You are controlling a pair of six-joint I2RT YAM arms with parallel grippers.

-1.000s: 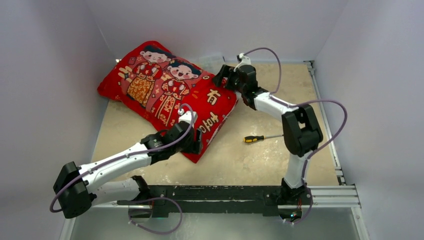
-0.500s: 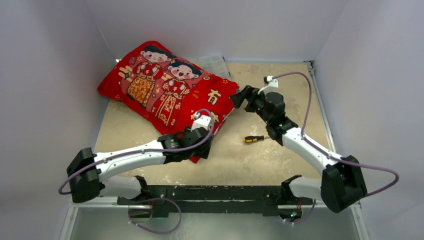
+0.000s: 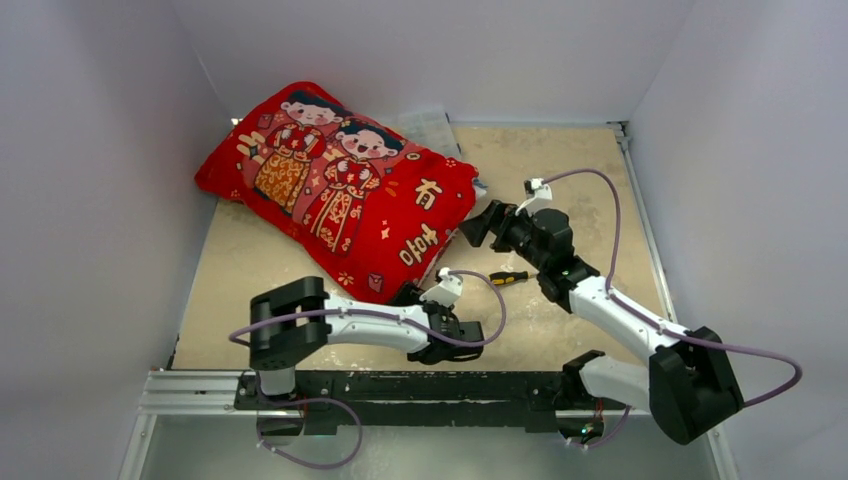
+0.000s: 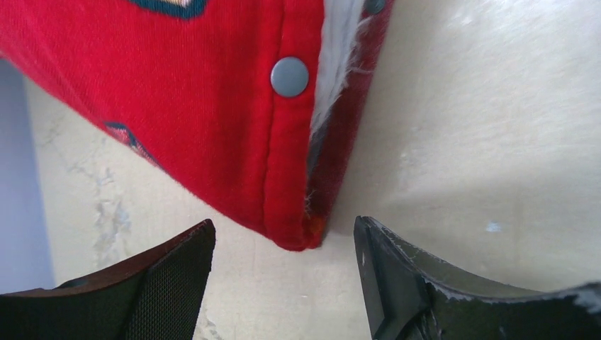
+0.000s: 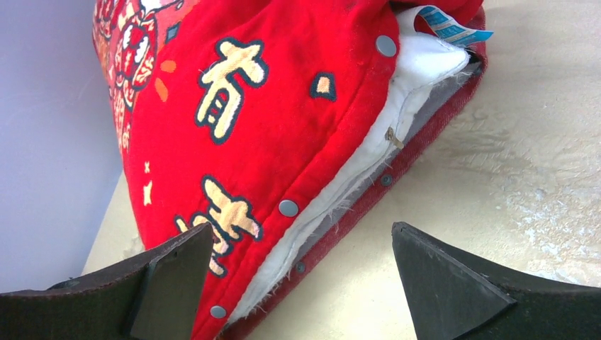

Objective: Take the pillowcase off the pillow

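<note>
Pillowcase [image 3: 340, 190], bright red and printed with two cartoon children, lies on the far-left part of the beige surface [image 3: 560, 180], not yet off its pillow [image 5: 425, 67]. One end is against the left wall. White stuffing shows through the unsnapped right-hand edge, where grey snap buttons [image 5: 288, 207] line the hem and a blue-and-white tag [image 5: 446, 25] pokes out near the top corner.

The left tool [image 4: 283, 237] stands with its jaws apart at the near corner of the red cover, which reaches just into the gap and is not gripped. The right tool [image 5: 301, 237] is spread wide and holds nothing, facing the open edge from a short way off.

A yellow-and-black screwdriver [image 3: 510, 277] lies on the surface between the two arms, just below the right wrist and near the left arm's looping cable. A clear plastic packet [image 3: 432, 127] rests by the back wall behind the pillow.

Pale walls close in the left, back and right sides, and a metal rail [image 3: 200, 385] runs along the near edge. Open surface stretches from the pillow's right end to the right wall, with a narrower strip in front of the pillow on the left.
</note>
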